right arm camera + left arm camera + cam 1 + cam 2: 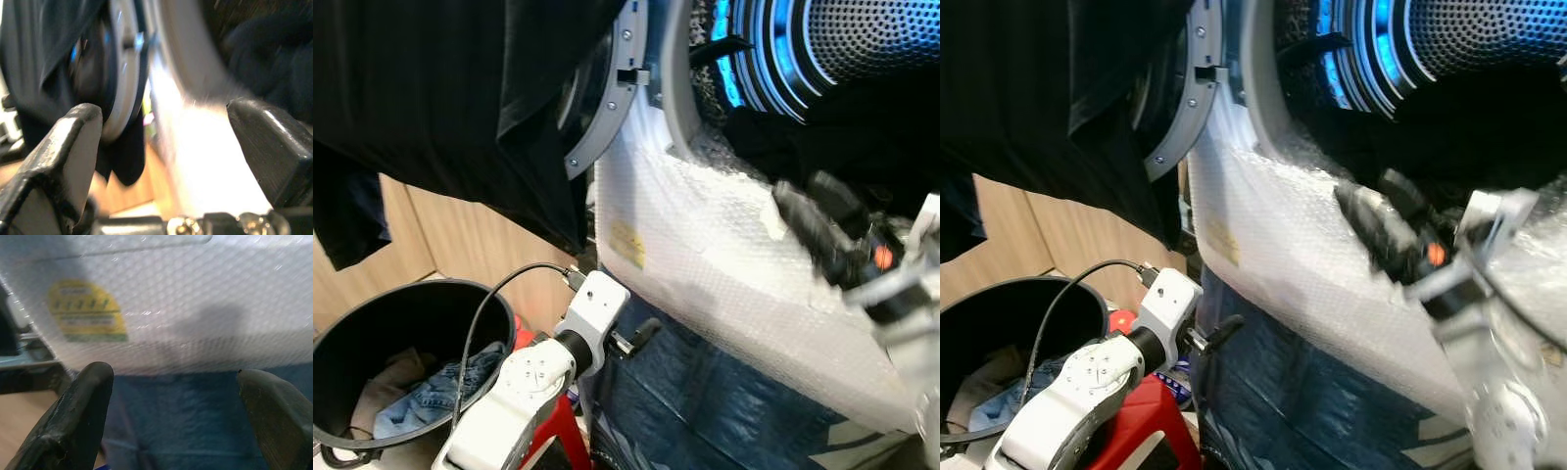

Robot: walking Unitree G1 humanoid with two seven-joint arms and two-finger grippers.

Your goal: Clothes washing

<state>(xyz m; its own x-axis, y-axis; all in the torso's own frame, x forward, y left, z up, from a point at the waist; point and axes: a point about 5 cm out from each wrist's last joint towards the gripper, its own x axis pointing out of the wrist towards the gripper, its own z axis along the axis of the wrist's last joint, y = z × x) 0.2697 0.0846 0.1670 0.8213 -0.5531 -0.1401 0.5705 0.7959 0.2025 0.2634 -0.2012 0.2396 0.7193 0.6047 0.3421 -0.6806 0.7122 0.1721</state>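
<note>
Basket (372,323), black and round, sits low on my far left, well left of the washing machine (724,264), with blue denim (431,392) and a pale cloth (386,377) lying inside it. Above it a black garment (460,108) hangs draped over the machine's open door (607,108), covering most of the door's grey ring. My left gripper (171,401) hovers low in front of the machine's bubble-wrapped front panel (195,308), just below the yellow sticker (85,311); its two fingers (78,416) are spread wide with nothing between them, pointing at the blue covering (186,421) under the panel. A red object (1151,421) shows beneath that arm, beside the basket. Further right, the drum (871,39) glows blue around its perforated steel wall, and dark clothes (842,137) lie heaped in its mouth, spilling toward the lower rim. My right gripper (813,220) is raised at the lower edge of the drum opening, blurred, just in front of those dark clothes; the wrist camera shows its fingers (63,152) well apart and holding nothing.
</note>
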